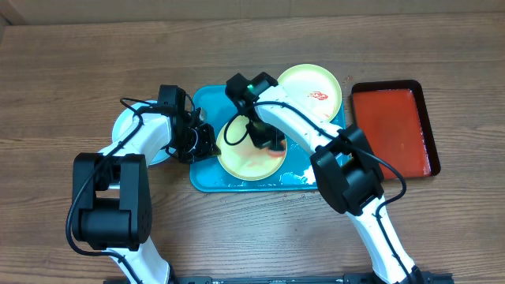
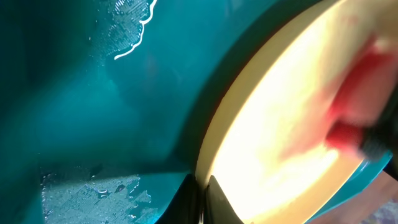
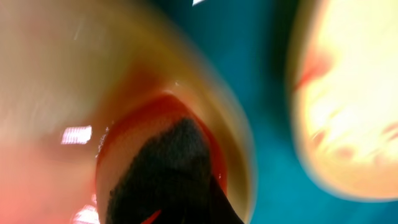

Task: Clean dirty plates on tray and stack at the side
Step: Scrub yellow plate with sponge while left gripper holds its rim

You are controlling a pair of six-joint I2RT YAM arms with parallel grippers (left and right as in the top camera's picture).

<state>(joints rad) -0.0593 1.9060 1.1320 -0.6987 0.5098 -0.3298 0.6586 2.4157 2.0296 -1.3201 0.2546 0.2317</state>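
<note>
A pale yellow-green plate (image 1: 241, 162) lies in the turquoise tray (image 1: 203, 175), wet with thin red sauce. My left gripper (image 1: 207, 142) is shut on its left rim; the left wrist view shows the jaws (image 2: 202, 202) pinching the plate's edge (image 2: 280, 137) over the tray (image 2: 93, 112). My right gripper (image 1: 268, 140) is shut on a dark sponge (image 3: 168, 168) pressed onto that plate (image 3: 56, 87). A second yellow-green plate (image 1: 309, 91) with red smears sits at the tray's far right corner, also in the right wrist view (image 3: 348, 112). A pale blue-white plate (image 1: 130, 125) lies on the table left of the tray, partly under my left arm.
A smaller red tray (image 1: 394, 130) with a dark rim sits right of the turquoise tray. Water is pooled at the turquoise tray's front right corner (image 1: 296, 177). Both arms cross over the tray.
</note>
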